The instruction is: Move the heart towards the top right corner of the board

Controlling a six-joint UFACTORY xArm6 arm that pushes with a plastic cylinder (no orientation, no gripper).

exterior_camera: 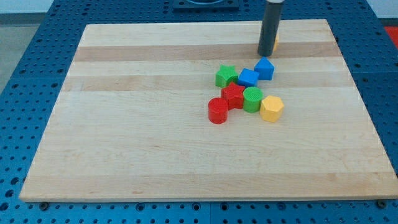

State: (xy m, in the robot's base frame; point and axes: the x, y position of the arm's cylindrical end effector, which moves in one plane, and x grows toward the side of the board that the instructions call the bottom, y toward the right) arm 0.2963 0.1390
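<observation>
The yellow heart (pixel 275 43) is almost hidden behind my rod; only a thin yellow sliver shows at the rod's right edge, near the board's top right. My tip (pixel 266 55) rests on the wooden board (pixel 124 124), touching the heart's left side, just above the block cluster. A blue block (pixel 265 68) lies right below the tip.
Below the tip sits a cluster: a green star (pixel 226 76), a second blue block (pixel 248 78), a red star (pixel 234 95), a red cylinder (pixel 218 111), a green cylinder (pixel 252 99) and a yellow hexagon (pixel 272 108).
</observation>
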